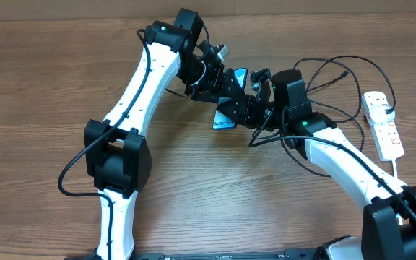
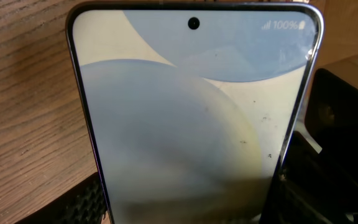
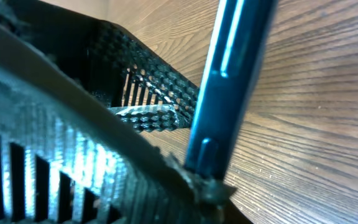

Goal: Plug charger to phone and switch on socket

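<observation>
The phone (image 1: 224, 119), slim with a light blue screen, is held tilted above the table's middle. It fills the left wrist view (image 2: 191, 112), where my left gripper (image 2: 191, 208) holds it by its two long edges. My right gripper (image 1: 251, 102) sits tight against the phone's right side. In the right wrist view the phone's dark edge (image 3: 229, 93) runs down to a small dark lump (image 3: 211, 186) at its end, beside my ribbed finger (image 3: 73, 143); whether the jaws hold it is unclear. The charger (image 1: 323, 65), a thin black cable, loops behind the right arm. The socket (image 1: 383, 126) lies far right.
A white cord (image 1: 396, 167) runs from the socket toward the right arm's base. The black cable loops over the wood between the right arm and the socket. Both arms crowd the table's middle.
</observation>
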Controlling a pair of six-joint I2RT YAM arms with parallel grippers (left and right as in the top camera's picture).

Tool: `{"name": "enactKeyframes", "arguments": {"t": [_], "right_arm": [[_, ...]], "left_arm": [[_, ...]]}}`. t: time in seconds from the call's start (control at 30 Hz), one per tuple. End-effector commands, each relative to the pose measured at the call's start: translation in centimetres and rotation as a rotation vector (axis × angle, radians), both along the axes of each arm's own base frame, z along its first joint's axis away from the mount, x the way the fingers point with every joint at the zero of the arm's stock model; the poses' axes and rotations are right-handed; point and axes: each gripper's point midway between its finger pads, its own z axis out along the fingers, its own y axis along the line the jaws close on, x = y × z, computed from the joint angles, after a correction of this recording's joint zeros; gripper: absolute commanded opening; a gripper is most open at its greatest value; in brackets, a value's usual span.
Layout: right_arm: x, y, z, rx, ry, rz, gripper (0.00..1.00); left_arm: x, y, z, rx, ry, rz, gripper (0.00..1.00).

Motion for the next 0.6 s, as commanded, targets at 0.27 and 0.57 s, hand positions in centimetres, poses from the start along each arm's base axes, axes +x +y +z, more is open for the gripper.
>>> {"name": "enactKeyframes", "arguments": {"t": [0.27,0.57], "right_arm": [[0.36,0.17,0.45,0.003,-0.014,-0.007,0.04],[0.46,0.1,0.49,0.003,-0.017,-0.009,0.04]], "left_arm": [[-0.87,-1.12,1.36,0.018,-0.072,-0.048,0.7],[-0.49,-1.04,1.33,0.02,-0.088,-0.044,1.0]]}}
